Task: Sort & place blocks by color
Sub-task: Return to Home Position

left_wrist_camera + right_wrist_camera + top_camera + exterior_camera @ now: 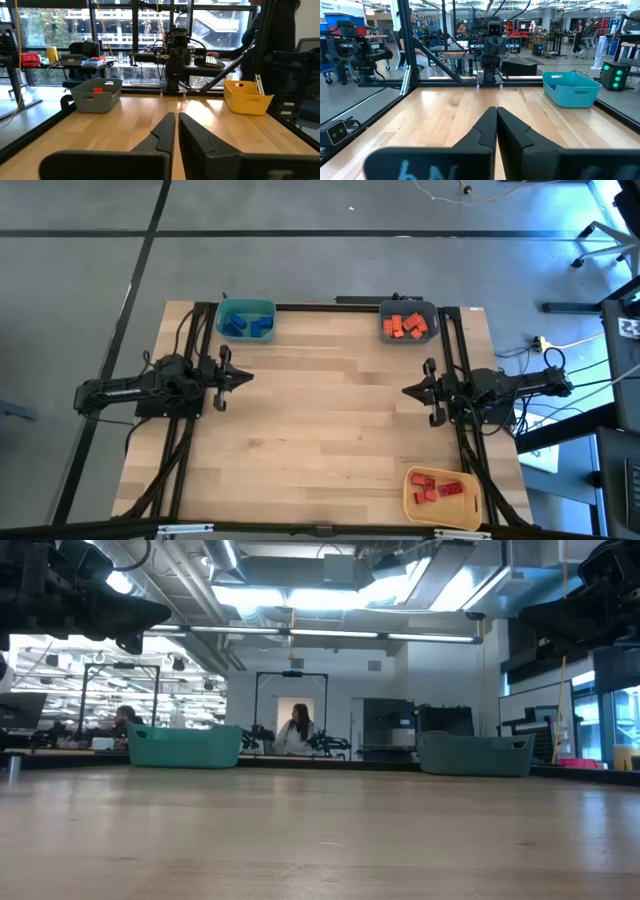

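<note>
Left gripper (244, 377): was pinched together, empty, left side.
Right gripper (408, 391): same, right side.
Blue blocks (247, 326): lay in teal bin (245, 304), far-left.
Orange blocks (405, 326): grey-blue bin (408, 304), far-right.
Red blocks (438, 488): yellow bin (410, 498), near-right, right arm closer.

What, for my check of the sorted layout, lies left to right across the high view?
First the teal bin holding blue blocks → grey-blue bin holding orange blocks → yellow bin holding red blocks. The left claw and right claw, both shut, overlap the bins sideways, so I leave them out.
</note>
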Robot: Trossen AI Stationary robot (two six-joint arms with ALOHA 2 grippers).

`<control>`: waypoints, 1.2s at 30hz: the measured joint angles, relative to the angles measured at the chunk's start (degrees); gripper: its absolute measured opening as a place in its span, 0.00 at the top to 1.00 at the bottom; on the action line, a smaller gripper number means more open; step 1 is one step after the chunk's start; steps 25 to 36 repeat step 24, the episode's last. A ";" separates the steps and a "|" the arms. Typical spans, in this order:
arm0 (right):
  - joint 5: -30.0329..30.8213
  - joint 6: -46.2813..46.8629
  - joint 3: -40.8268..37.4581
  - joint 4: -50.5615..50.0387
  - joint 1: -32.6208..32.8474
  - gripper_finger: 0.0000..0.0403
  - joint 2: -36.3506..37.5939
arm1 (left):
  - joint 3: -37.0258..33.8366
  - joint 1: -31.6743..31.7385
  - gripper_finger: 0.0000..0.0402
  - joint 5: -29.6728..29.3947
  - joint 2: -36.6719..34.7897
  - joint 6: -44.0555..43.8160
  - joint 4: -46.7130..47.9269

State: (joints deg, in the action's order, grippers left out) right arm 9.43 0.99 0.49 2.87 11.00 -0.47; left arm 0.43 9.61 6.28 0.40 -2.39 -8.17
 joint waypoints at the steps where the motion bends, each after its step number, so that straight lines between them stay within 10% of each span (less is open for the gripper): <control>1: 0.00 0.00 0.00 0.00 0.00 0.96 0.00 | 0.00 0.00 0.97 0.00 0.00 0.00 -0.02; 36: 0.00 0.00 0.02 -0.02 0.00 0.97 0.00 | 0.00 0.02 0.92 -0.02 0.00 -0.02 -0.02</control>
